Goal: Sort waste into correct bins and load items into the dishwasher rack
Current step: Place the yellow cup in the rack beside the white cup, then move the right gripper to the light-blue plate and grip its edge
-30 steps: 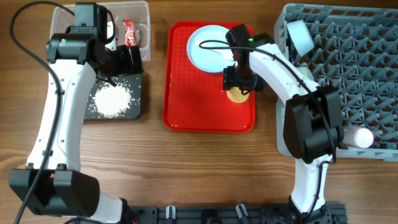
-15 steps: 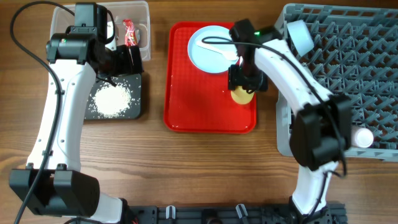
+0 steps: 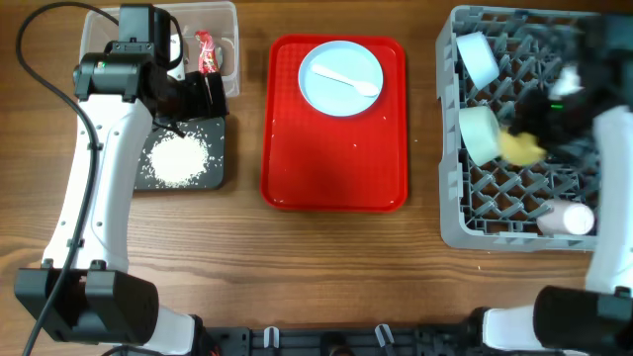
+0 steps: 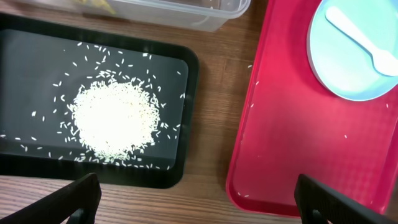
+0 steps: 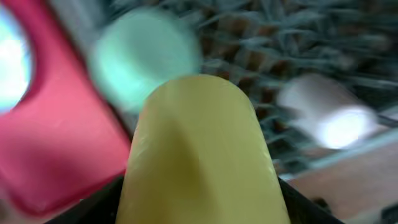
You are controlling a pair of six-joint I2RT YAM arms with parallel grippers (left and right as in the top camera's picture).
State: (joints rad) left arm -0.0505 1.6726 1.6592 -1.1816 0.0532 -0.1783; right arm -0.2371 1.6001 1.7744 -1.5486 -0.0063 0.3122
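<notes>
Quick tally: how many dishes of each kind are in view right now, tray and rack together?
Bowls: 2
Cups: 2 (yellow cup, white cup)
Plate: 1
Spoon: 1
Total: 6

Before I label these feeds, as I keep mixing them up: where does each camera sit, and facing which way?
Overhead: above the table, straight down; both arms, rack, red tray.
Left wrist: down at rice, black tray, plate; own fingertips.
Right wrist: blurred, over rack; yellow cup fills it, between fingers.
Shared: overhead and left wrist show plate, spoon.
</notes>
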